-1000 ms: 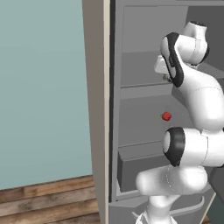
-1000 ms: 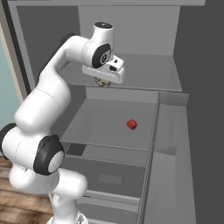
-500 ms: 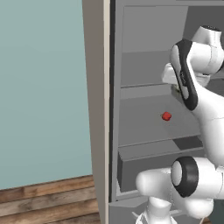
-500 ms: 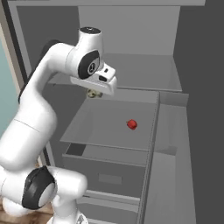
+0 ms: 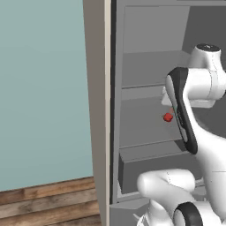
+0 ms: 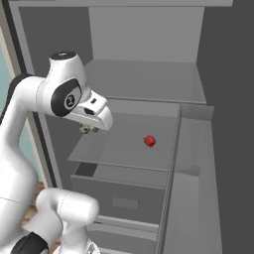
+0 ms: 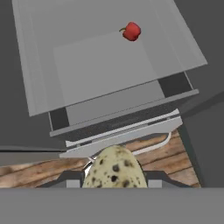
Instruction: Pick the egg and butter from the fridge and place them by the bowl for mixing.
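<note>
egg [image 7: 114, 168]: cream with dark speckles, sitting right between the two dark finger tips at the bottom of the hand view, so it's out of the fridge shelf and up in the air with the hand
gripper [image 6: 89, 129]: jaws closed down snug on the egg, one tip on each side of it; in the right base view you can just make out a speckled bit poking out under the white hand
floor [image 7: 166, 157]: brown wood planks, straight below the egg in the hand view, just in front of the fridge's foot
fridge [image 6: 144, 74]: door open, plain grey walls and shelves inside, beige outer panel on the left edge in the left base view
drawer [image 6: 119, 198]: wide grey one under the middle shelf, front face toward the arm
middle shelf [image 7: 87, 70]: flat grey, mostly bare, the hand hangs in front of its near-left edge
red thing [image 6: 150, 141]: small, looks like a little pepper with a stem, alone on the middle shelf toward the back right, well apart from the hand
</note>
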